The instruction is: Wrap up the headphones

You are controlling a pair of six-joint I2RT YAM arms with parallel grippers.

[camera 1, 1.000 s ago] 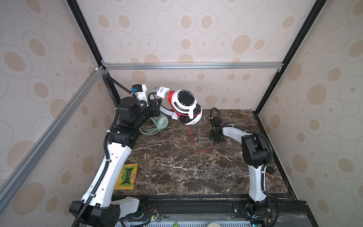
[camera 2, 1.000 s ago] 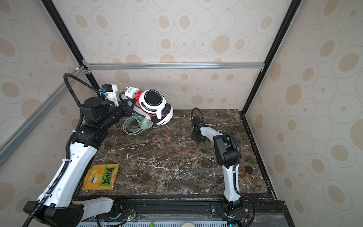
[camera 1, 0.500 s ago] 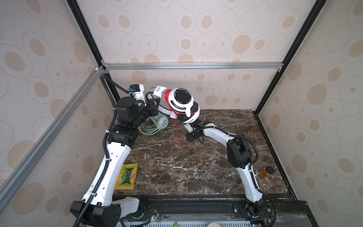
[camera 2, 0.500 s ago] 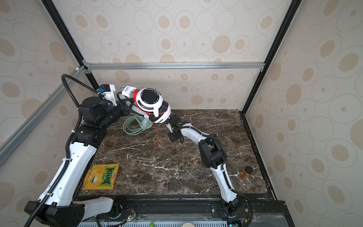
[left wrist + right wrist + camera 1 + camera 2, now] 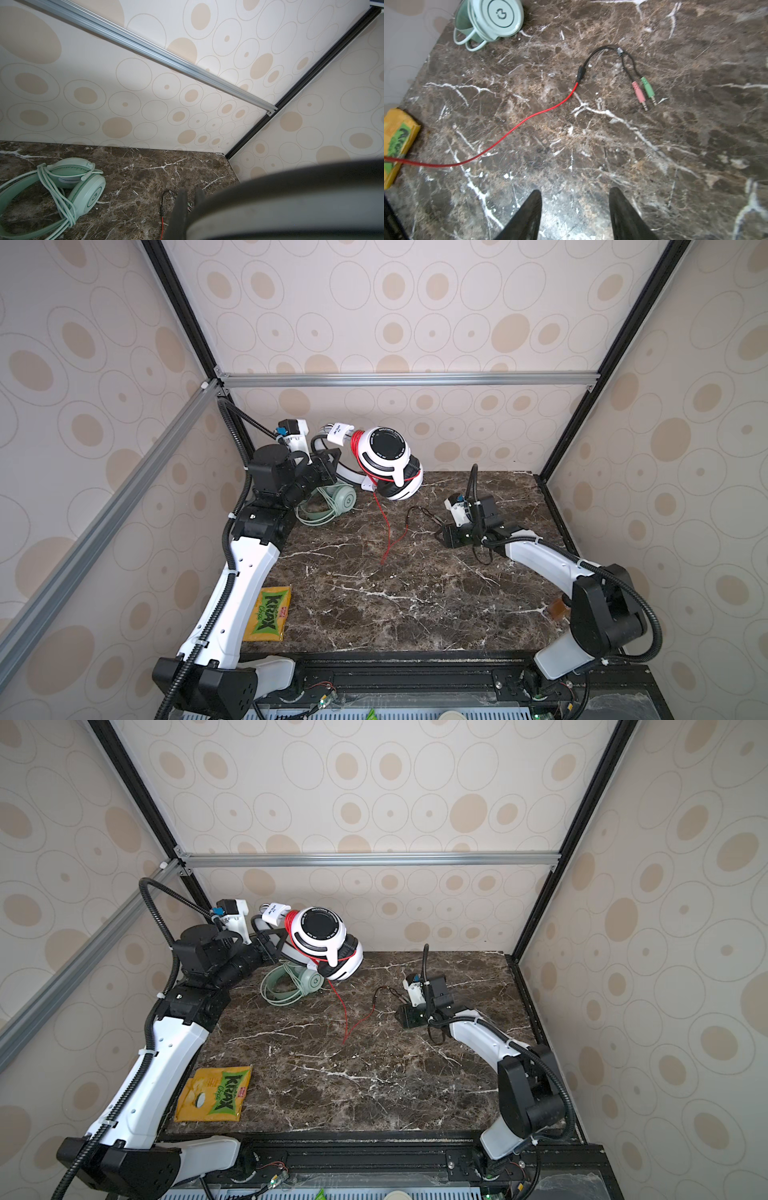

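Observation:
The white-and-black headphones [image 5: 384, 462] [image 5: 322, 938] hang above the back left of the table. My left gripper [image 5: 332, 460] [image 5: 190, 194] is shut on their grey headband [image 5: 291, 203]. Their thin red cord [image 5: 387, 526] [image 5: 512, 128] is looped round the earcups and drops to the marble. Its black end with pink and green plugs [image 5: 643, 91] lies free on the table. My right gripper [image 5: 442, 537] [image 5: 575, 191] hovers open just right of those plugs, with nothing between its fingers. The mint green headphones [image 5: 332, 504] [image 5: 79, 187] lie at the back left, cord bundled round them.
A yellow chips packet [image 5: 268, 614] [image 5: 216, 1094] lies at the front left beside the left arm. A small brown bottle [image 5: 557, 608] stands at the table's right edge behind the right arm. Patterned walls and an aluminium bar [image 5: 407, 379] close in the back.
My right gripper swung in under the white-and-black headphones, then back to the right, and its jaws opened. The cord's plug end now lies loose on the table. The left arm barely moved.

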